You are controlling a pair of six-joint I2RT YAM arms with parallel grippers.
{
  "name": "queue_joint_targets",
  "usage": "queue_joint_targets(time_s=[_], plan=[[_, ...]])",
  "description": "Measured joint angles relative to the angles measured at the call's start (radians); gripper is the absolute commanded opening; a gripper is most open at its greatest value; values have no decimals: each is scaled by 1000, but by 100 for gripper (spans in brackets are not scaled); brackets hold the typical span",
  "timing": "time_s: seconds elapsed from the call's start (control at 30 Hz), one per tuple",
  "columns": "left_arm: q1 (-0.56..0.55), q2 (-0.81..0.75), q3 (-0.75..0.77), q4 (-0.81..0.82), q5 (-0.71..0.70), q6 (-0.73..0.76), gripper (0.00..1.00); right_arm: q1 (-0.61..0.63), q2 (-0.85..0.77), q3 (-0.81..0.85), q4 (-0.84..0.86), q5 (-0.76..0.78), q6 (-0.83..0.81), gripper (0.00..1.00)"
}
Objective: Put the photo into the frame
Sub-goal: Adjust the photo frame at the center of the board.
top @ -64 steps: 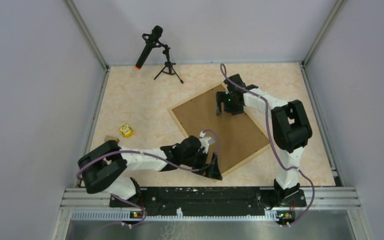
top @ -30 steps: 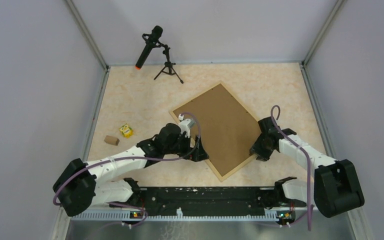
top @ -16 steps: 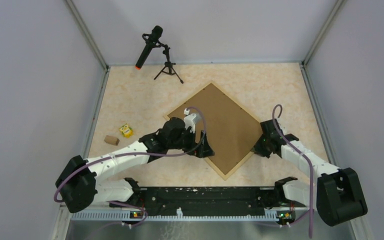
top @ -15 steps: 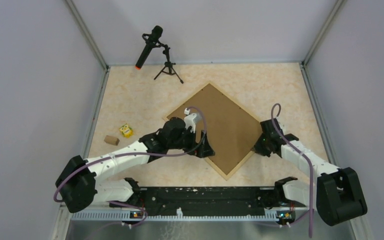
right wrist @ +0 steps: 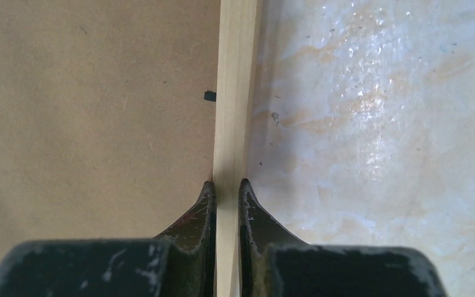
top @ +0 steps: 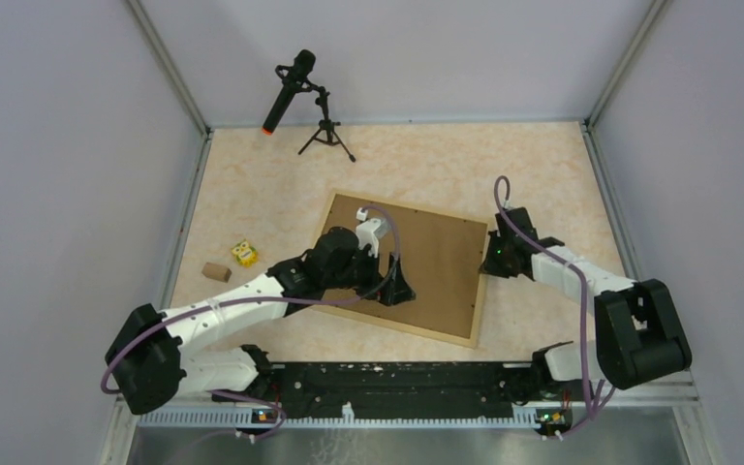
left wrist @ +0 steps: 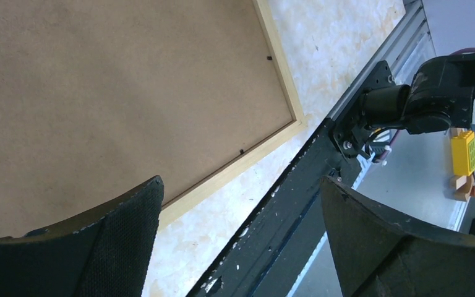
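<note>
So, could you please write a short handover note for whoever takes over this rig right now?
Left gripper: jaws open, over the plain brown backing board.
Right gripper: jaws shut on a side rail of the large light-wood picture frame, which lies back-up mid-table.
Photo: not visible in any view; whether it sits under the board cannot be told.
Left to do: confirm the photo is in, otherwise insert it.

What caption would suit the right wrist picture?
Right hand pinching the wooden frame by its rail, brown backing board alongside.
</note>
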Motion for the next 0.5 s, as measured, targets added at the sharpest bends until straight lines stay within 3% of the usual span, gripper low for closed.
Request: queue_joint_targets(time_s=[0.27, 0.5], plan=[[-2, 59, 43, 5, 56, 60, 98, 1, 125, 165, -205, 42, 111, 0], [-105, 193, 137, 13, 50, 117, 98, 1, 59, 194, -370, 70, 210, 0]])
